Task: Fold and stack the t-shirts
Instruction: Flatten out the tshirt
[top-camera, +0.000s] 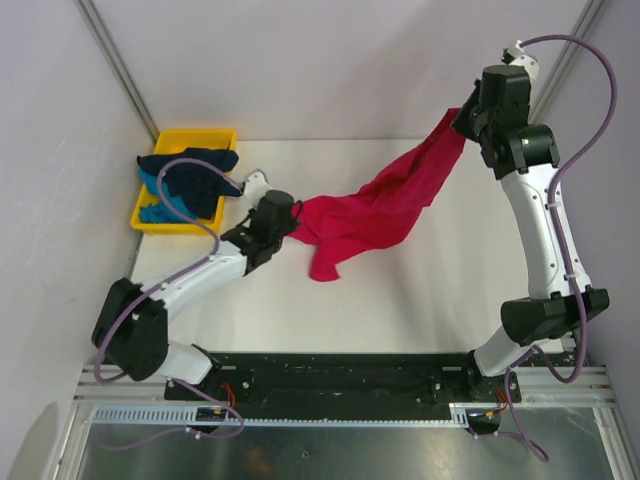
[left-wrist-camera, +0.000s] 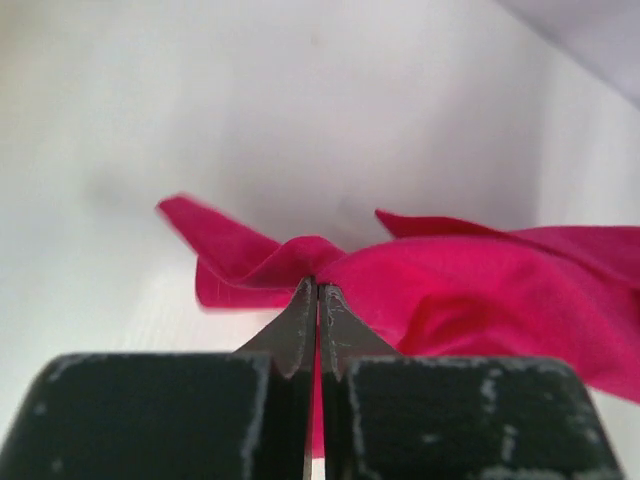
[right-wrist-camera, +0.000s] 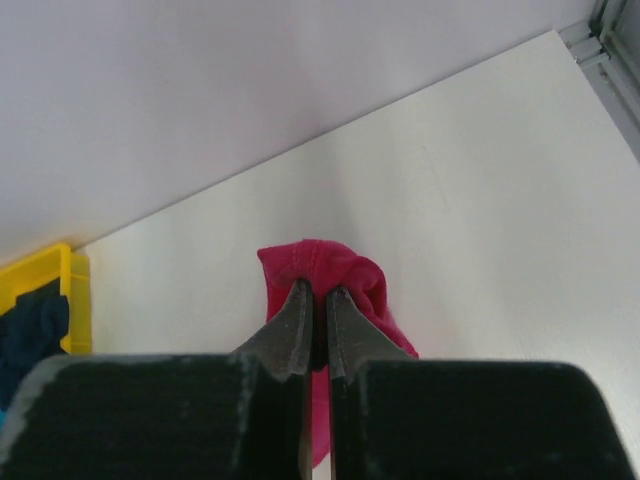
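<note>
Over the white table (top-camera: 400, 310), left gripper (left-wrist-camera: 318, 287) and right gripper (right-wrist-camera: 318, 292) each pinched a bunched edge of the crimson-pink cloth t-shirt (top-camera: 385, 210); pulling it taut might slip either thin hold.

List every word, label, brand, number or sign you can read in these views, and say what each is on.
None can be read.
The pink shirt, navy shirt, teal shirt and yellow tray are plain, with no print showing.
Any marking on the base rail is too small to tell.
</note>
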